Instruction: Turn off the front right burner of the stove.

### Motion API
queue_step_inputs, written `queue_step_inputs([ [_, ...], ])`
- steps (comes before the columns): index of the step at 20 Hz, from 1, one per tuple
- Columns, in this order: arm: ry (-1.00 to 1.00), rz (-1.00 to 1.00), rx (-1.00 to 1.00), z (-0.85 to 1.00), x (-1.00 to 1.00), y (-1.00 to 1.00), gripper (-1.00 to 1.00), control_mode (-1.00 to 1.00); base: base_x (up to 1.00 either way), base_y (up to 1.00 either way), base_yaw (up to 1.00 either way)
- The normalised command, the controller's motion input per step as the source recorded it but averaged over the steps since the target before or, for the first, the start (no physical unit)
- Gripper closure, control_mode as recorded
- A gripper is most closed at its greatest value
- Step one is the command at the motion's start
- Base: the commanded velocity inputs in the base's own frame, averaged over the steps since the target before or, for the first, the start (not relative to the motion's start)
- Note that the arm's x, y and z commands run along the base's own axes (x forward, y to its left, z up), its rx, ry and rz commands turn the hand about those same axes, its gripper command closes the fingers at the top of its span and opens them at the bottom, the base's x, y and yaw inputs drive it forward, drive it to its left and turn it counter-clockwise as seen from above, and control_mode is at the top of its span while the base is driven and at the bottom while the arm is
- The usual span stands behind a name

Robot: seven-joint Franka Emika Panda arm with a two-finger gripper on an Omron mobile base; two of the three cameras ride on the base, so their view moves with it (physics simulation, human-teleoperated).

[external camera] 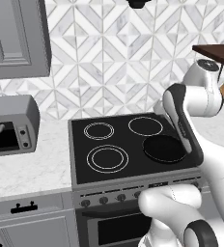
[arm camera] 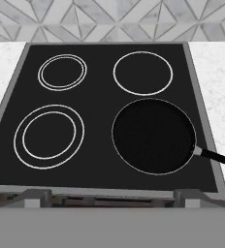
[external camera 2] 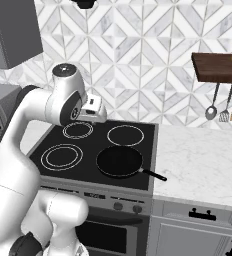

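The stove (external camera: 133,141) is a grey steel range with a flat black glass top (arm camera: 97,104) and four round zones. A black frying pan (arm camera: 153,135) sits on the front right burner and hides it; its handle (external camera 2: 153,174) points right. Small dark knobs (external camera: 103,199) line the front panel, two more at the right end (external camera 2: 137,208). My gripper (arm camera: 112,197) hovers over the cooktop and looks down at it, open, its fingertips (arm camera: 34,196) spread wide with nothing between them. The hand (external camera 2: 92,111) hangs above the middle of the stove's front edge.
A small grey countertop oven (external camera: 10,128) stands on the marble counter left of the stove. To the right lies more counter (external camera 2: 203,160), with a dark wooden shelf (external camera 2: 220,67) and hanging utensils (external camera 2: 211,112) on the tiled wall. My arm's lower links (external camera: 174,205) cover the right knobs.
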Motion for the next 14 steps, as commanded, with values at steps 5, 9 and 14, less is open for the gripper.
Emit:
queue_step_inputs([
  [5,0.0,0.0,0.0,0.0,0.0,0.0,-1.0,-1.0,0.0,0.0,0.0],
  [9,0.0,0.0,0.0,0.0,0.0,0.0,-1.0,-1.0,0.0,0.0,0.0],
  [14,0.0,0.0,0.0,0.0,0.0,0.0,-1.0,-1.0,0.0,0.0,0.0],
])
